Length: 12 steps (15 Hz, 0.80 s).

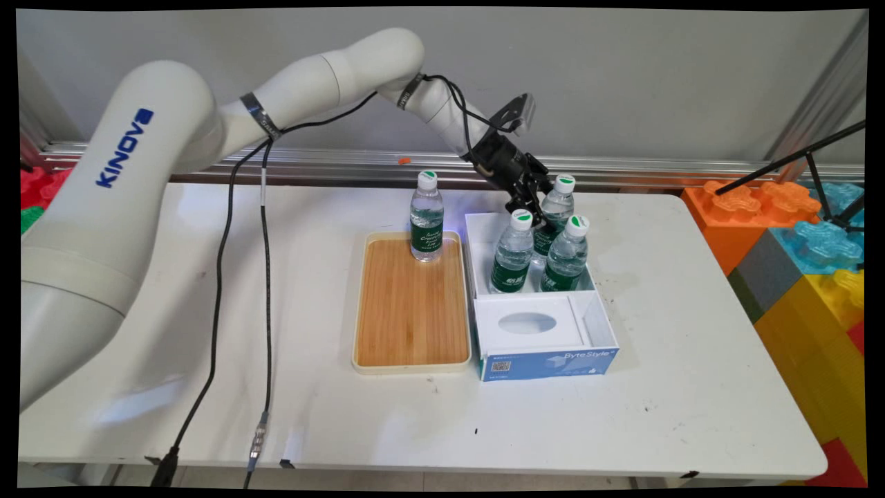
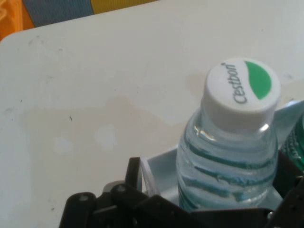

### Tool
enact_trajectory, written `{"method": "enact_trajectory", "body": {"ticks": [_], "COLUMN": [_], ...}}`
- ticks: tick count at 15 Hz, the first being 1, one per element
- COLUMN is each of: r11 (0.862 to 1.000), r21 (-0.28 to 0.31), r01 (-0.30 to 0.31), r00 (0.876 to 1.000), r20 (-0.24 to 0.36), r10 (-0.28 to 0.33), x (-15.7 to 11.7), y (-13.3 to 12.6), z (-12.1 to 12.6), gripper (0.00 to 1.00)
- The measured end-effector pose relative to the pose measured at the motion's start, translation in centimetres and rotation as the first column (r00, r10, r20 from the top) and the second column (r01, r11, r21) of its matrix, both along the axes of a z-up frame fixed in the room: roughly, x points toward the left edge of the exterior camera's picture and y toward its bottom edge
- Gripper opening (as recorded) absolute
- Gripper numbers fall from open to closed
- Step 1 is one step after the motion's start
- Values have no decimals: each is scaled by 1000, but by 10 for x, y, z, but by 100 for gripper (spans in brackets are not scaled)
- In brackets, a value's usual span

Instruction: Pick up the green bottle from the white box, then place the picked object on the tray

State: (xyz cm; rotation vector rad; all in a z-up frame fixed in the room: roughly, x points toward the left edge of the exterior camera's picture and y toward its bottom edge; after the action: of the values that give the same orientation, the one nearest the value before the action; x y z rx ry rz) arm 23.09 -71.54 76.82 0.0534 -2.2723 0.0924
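**Reaching into the box of water bottles**

Scanning from the left of my main view, I see a bamboo tray (image 1: 411, 311) with a cream rim lying flat on the white table (image 1: 691, 387). One water bottle (image 1: 426, 218), white-capped and green-labelled, stands upright on the tray's far end. Just right of the tray sits a white and blue cardboard box (image 1: 546, 360), its near part covered by a panel with an oval opening. Its far compartment holds three more bottles, all upright and close together: a left bottle (image 1: 514, 252), a right bottle (image 1: 566, 254) and a back bottle (image 1: 555, 207) behind them.

My gripper (image 1: 534, 206) is tilted down over that far compartment, right at the back bottle's neck and behind the left bottle. Through the hand camera a bottle (image 2: 228, 156) with a green-and-white Cestbon cap stands between the black linkage, the box corner beneath it. The jaws are spread, not clamped on it.

Coloured giant building blocks (image 1: 795, 235) are stacked past the table's right edge.
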Motion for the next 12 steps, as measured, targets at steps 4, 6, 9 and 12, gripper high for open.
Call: {"method": "enact_trajectory", "body": {"ticks": [4, 6, 9, 12], "r11": [1000, 1000, 1000, 999], "r21": [16, 19, 30, 34], "r01": [3, 6, 11, 11], "r00": [1000, 1000, 1000, 999], "r20": [-12, -19, -24, -32], "r10": [-3, -6, -10, -10], "x": [-5, -6, -6, -2], "y": [-2, -2, 1, 5], "z": [-5, -5, -4, 3], "gripper": [100, 0, 0, 0]}}
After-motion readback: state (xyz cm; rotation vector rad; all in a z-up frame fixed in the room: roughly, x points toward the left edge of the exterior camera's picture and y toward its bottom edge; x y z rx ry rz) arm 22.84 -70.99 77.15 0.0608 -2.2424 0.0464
